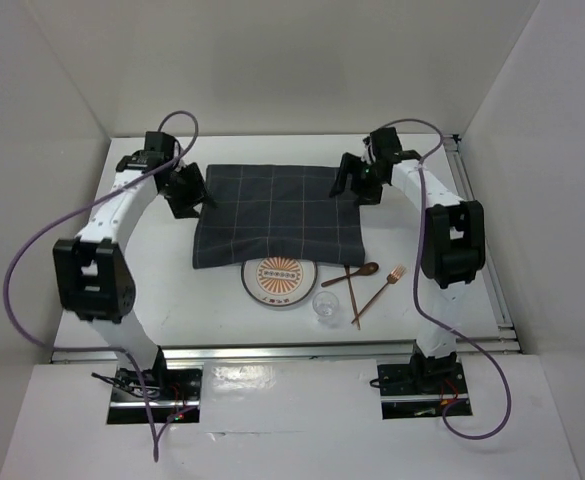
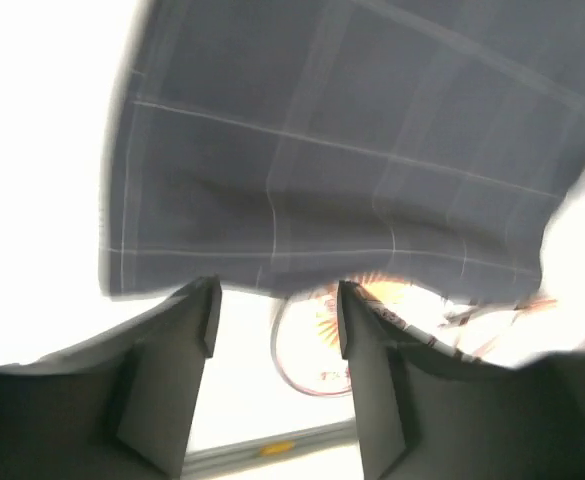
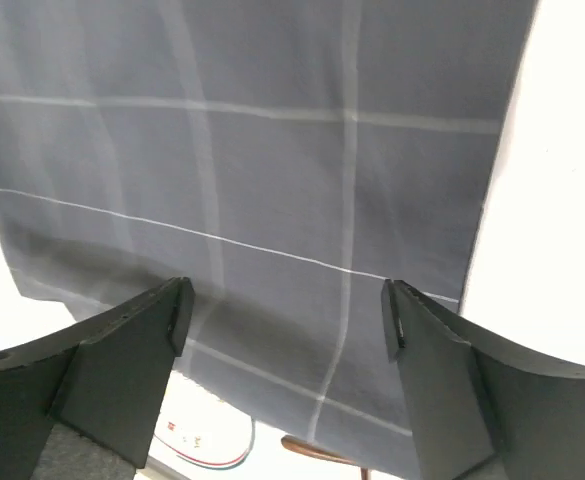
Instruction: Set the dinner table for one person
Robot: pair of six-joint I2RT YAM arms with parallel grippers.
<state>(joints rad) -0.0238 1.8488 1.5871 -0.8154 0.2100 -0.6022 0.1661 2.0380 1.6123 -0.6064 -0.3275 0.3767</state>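
A dark grey checked cloth mat [image 1: 277, 215] lies spread on the white dinner table [image 1: 162, 290]. Its near edge covers the far part of a round patterned plate [image 1: 280, 282]. My left gripper [image 1: 200, 195] hovers at the mat's left edge, open and holding nothing. In the left wrist view the left gripper [image 2: 275, 315] frames bare table and the plate [image 2: 317, 345] below the mat [image 2: 352, 150]. My right gripper [image 1: 350, 185] sits over the mat's far right corner. In the right wrist view the right gripper [image 3: 284, 312] stands wide open above the mat [image 3: 272, 150].
A brown spoon [image 1: 352, 274], a copper fork [image 1: 379, 292] and a small clear glass [image 1: 325, 306] lie right of the plate. The metal rail [image 1: 292, 347] runs along the table's near edge. White walls close in the back and sides.
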